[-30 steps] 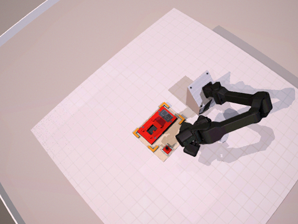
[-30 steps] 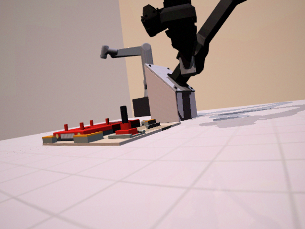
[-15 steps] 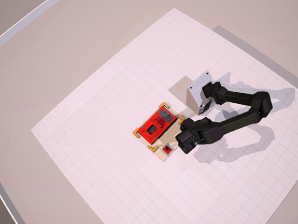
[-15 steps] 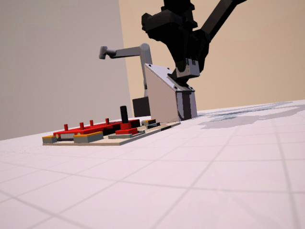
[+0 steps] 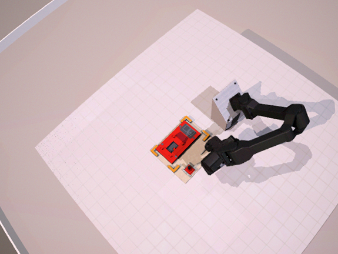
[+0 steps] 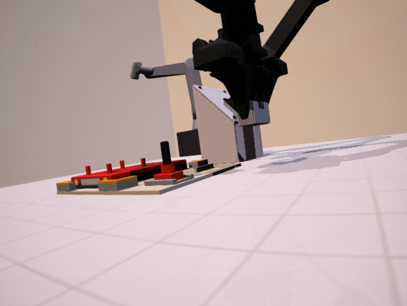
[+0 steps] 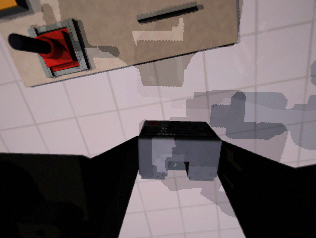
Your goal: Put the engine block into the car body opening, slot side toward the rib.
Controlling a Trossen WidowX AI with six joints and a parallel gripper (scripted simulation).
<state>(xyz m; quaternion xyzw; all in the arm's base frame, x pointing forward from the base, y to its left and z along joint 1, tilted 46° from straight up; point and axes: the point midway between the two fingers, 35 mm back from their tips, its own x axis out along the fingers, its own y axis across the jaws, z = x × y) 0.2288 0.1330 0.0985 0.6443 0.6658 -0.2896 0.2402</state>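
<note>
My gripper [image 6: 257, 110] [image 7: 175, 142] is shut on the grey engine block [image 6: 262, 113] [image 7: 153, 152], one finger on each side. The block's dark ribbed top with a small red mark and a notch in its near lower edge show in the wrist view. It hangs well above the table, beside the board; in the top view the arm hides it. The red car body [image 5: 164, 154] [image 6: 95, 176] lies on the board, with short red pins standing up from it. Its dark rectangular opening [image 5: 171, 146] is near one end; the rib inside is too small to make out clearly.
The tan board [image 5: 184, 177] [image 6: 141, 189] [image 7: 210, 30] carries orange-topped corner guides [image 5: 174, 168] [image 6: 114, 184] around the car. A red part with an upright black peg [image 5: 189, 169] [image 6: 165, 153] [image 7: 32, 45] sits in a grey holder. A sloped stand [image 5: 226, 99] [image 6: 215, 134] is behind the board.
</note>
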